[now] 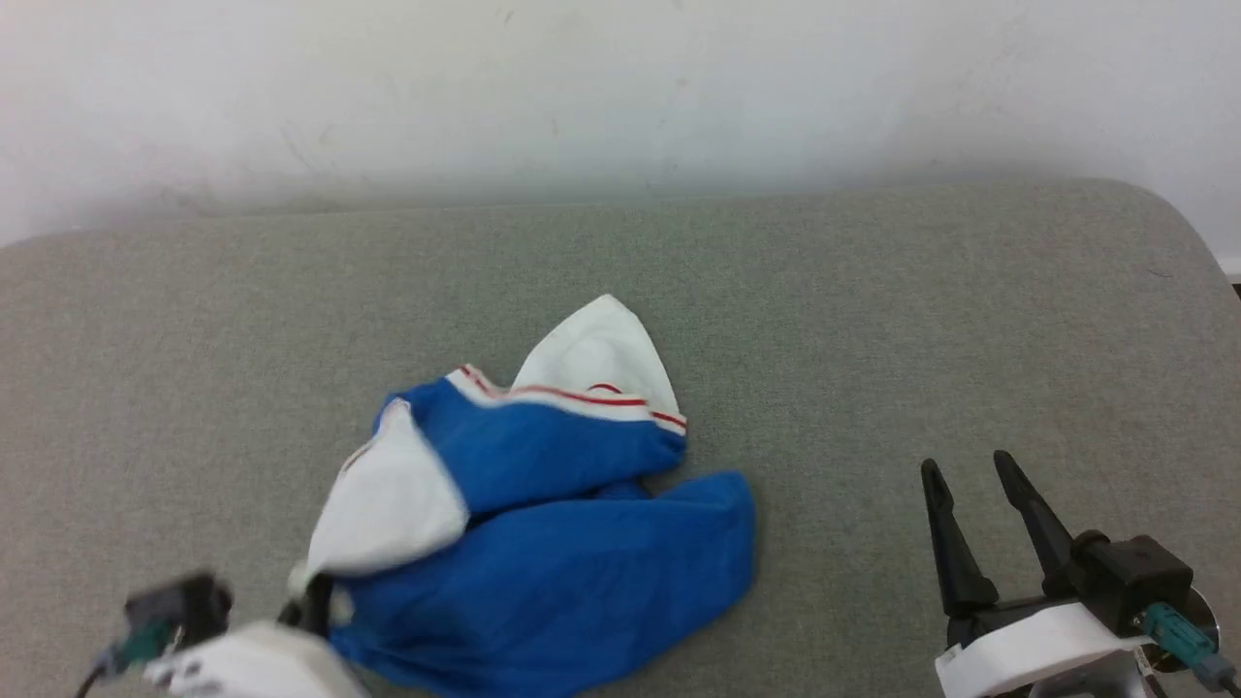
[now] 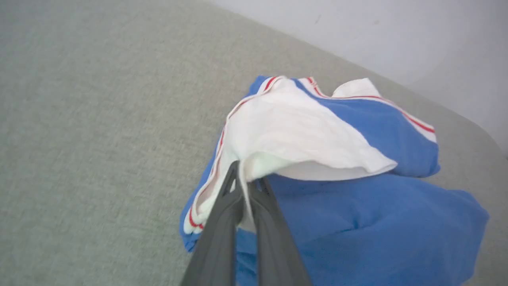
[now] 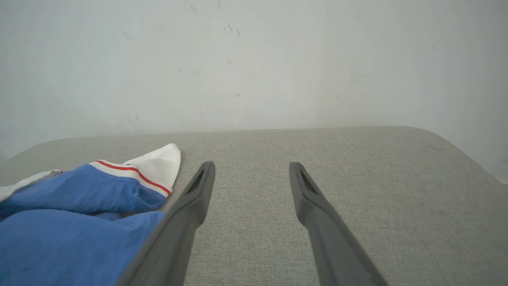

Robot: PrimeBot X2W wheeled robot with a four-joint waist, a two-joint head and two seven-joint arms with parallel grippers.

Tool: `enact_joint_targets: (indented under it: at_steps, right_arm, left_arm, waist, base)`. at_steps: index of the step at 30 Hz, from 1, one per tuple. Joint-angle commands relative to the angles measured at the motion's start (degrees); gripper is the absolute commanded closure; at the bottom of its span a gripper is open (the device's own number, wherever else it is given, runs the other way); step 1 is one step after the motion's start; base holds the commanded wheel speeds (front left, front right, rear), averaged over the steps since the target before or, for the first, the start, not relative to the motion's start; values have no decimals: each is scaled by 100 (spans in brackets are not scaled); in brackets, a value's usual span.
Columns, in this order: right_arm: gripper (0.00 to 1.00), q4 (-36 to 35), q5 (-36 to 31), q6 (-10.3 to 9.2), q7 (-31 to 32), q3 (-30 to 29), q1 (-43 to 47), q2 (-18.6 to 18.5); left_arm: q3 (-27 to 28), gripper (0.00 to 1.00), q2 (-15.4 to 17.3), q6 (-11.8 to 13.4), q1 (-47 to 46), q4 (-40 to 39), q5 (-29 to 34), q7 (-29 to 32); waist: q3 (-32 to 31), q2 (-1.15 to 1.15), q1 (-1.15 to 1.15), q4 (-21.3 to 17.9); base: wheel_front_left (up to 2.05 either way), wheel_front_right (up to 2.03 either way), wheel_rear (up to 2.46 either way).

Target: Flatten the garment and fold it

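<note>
Left fingers (image 2: 220, 226) pinch the crumpled shirt's (image 1: 543, 572) white sleeve (image 2: 293, 135); it lies on the bench (image 1: 873, 339), left of the spread right fingers (image 3: 190, 206).

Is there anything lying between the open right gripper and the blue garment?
Nothing visible. Between the right gripper and the garment lies only the bare grey padded surface. The left gripper is shut on the garment's white edge.
</note>
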Motion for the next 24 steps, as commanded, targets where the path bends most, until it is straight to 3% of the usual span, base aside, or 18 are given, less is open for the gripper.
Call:
enact_joint_targets:
  at_steps: [1, 6, 7, 8, 16, 19, 24]
  right_arm:
    - [0, 16, 36, -4, -23, 11, -47, 8]
    - [0, 16, 17, -4, -5, 11, -66, 8]
    - [0, 17, 8, -4, 3, 13, -72, 8]
    - [0, 18, -2, -4, 12, 12, -79, 8]
    - [0, -8, -36, -4, 65, -29, -26, 8]
    - [0, -17, -38, -4, 75, -39, -3, 8]
    - [0, -16, -30, -4, 90, -16, 12, 8]
  left_arm:
    - [161, 100, -54, 78, 292, 231, -139, -84]
    - [306, 100, -108, 51, 638, 986, -330, -186]
    - [286, 58, -117, 34, 636, 1083, -323, -210]
    - [270, 0, -131, 19, 617, 1155, -321, -237]
    - [68, 0, 67, -40, 469, 681, 74, -485]
    - [-89, 0, 261, -89, 475, 373, 267, -336]
    - [-555, 0, 887, -201, 409, -388, 903, 301]
  waist:
    - [36, 0, 0, 17]
    - [79, 0, 0, 73]
    - [80, 0, 0, 84]
    - [76, 0, 0, 97]
    - [-82, 0, 0, 234]
    - [-113, 0, 0, 270]
    - [-177, 0, 0, 329]
  base:
    - [0, 0, 0]
    - [0, 0, 0]
    - [0, 0, 0]
    - [0, 0, 0]
    - [0, 0, 0]
    - [0, 0, 0]
    - [0, 0, 0]
